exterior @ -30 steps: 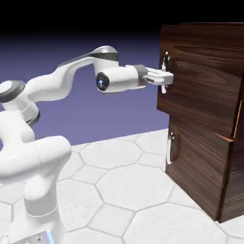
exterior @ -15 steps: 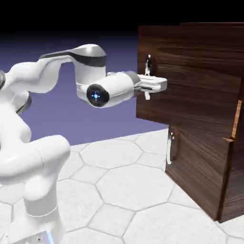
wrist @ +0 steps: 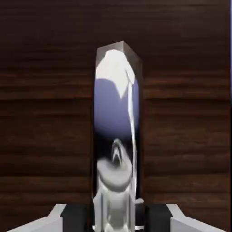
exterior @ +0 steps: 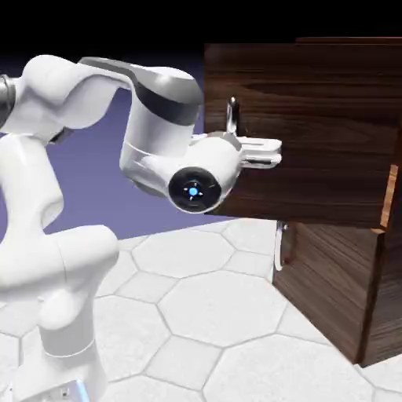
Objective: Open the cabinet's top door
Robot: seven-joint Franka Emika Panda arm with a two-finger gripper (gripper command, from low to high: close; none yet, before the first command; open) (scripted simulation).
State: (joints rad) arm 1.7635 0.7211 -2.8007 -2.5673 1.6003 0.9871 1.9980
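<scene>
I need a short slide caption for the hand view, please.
Hand view: the fingers shut on the top door's silver handle, dark wood grain of the top door behind.

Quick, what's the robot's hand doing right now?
Gripper: shut on the top door's handle, with the top door swung partly open.

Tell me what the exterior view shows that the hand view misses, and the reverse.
Only the exterior view shows the white arm, the tiled floor, the lower door with its short handle, and the top door swung out from the cabinet.

Only the hand view shows the long handle close up, mirror-bright, between the gripper tips.

Both show the dark wood panel and the gripper shut on that handle.
</scene>
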